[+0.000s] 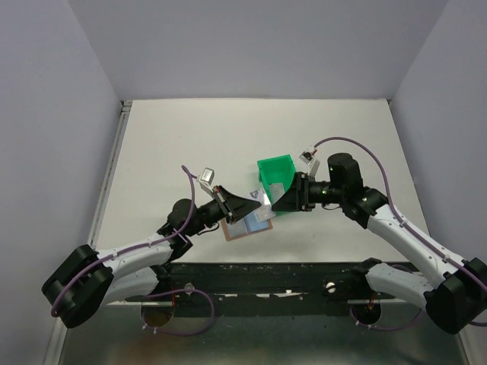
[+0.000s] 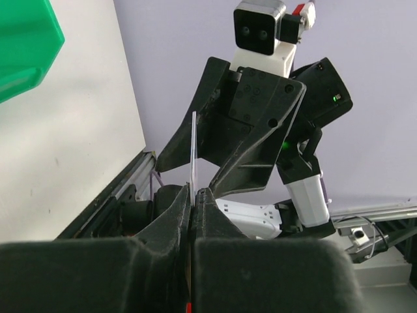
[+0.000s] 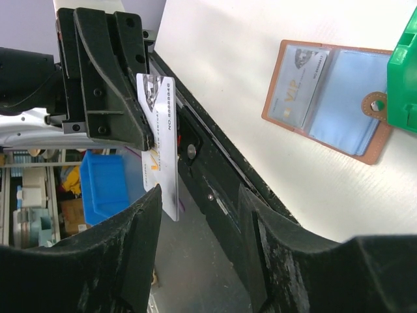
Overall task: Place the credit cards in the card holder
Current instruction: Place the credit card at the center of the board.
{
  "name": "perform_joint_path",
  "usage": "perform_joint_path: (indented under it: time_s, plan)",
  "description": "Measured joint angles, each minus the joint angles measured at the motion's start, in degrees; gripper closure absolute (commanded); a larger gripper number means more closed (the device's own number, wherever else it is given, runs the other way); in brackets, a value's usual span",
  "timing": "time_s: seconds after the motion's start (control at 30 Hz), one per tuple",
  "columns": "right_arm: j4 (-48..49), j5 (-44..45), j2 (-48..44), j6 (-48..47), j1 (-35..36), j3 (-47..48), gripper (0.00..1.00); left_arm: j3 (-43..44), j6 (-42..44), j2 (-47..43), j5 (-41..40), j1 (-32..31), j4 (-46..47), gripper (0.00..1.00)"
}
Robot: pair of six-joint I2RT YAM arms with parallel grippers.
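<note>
Right wrist view: we clamp a pale plastic credit card [image 3: 163, 156] in the left gripper [image 3: 133, 120]; the spread right gripper [image 3: 197, 203] should take it next.

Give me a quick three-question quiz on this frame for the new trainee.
1. True or false: the left gripper is shut on a credit card.
2. Fill in: the right gripper is ____ (open/shut).
3. The card holder is: A) folded closed; B) lying open, with a second card in one pocket; C) lying open with no cards in it.

Key: 1 true; 2 open; 3 B.
</note>
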Motion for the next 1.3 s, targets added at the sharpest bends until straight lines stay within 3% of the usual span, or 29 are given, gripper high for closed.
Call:
perform_joint_path:
  time_s: [0.67,1.07,1.3]
  plan:
    - [2.51,-0.02,3.82,1.55,2.16,1.86,0.41,0.0,-0.13,3.96,2.34,-0.02,4.39,0.84]
    - [3.41,0.0,4.92,2.43,3.1,1.88,0.59,0.0,-0.13,4.22,2.43,-0.07,6.08,0.8]
    - [3.58,0.02,4.94,2.51,3.32,1.92,0.62,0.0,-0.11,4.26,2.43,-0.07,6.08,0.79]
